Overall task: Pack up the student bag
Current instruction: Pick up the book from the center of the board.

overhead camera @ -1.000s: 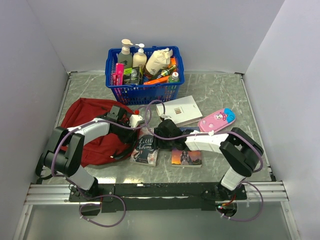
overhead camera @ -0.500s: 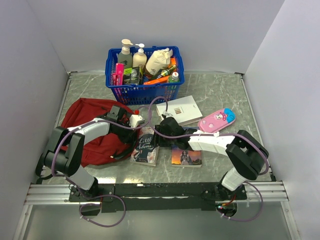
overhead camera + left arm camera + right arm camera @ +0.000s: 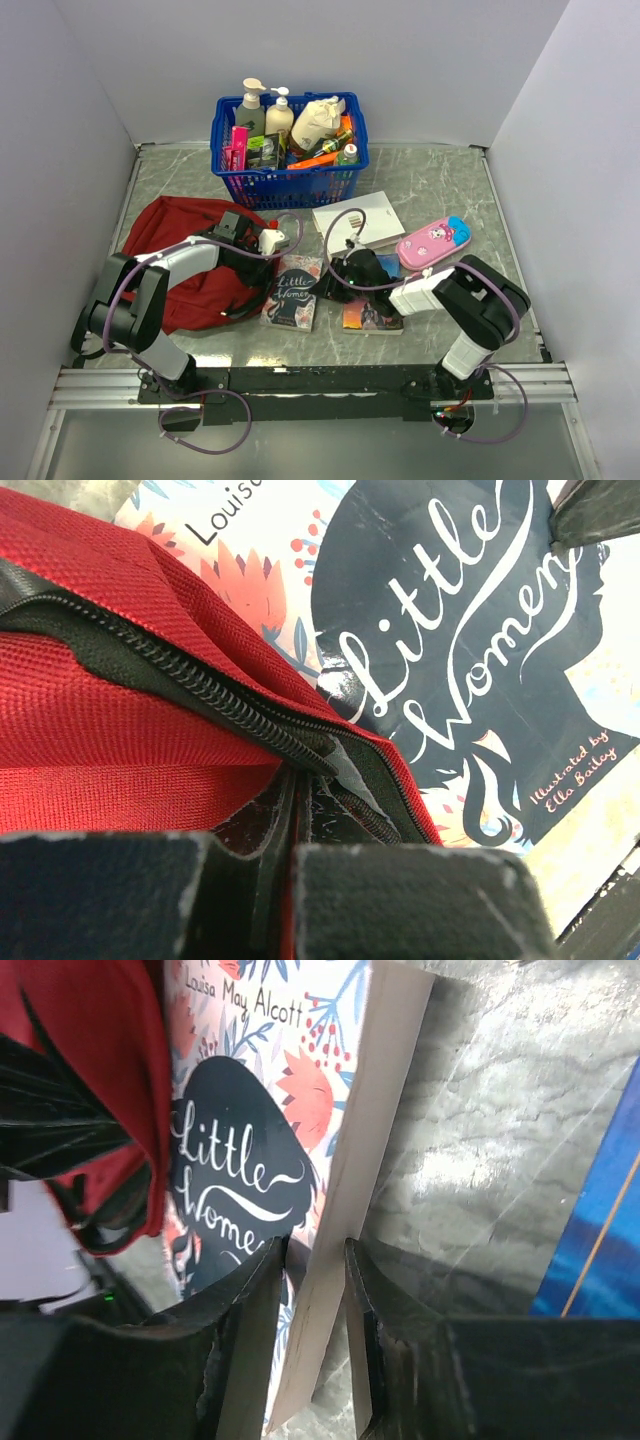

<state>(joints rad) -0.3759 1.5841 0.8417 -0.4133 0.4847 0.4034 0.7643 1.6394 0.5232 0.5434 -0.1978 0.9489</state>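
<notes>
Loading the book (image 3: 292, 292) into the student bag (image 3: 185, 265), which lies left on the bench (image 3: 450, 190). The left claw (image 3: 280, 875) pinches its zipper (image 3: 200, 685) lip; the right claw (image 3: 305, 1270) is closing on the book's page edge. Next, likely: slide the book leftward inside.
</notes>
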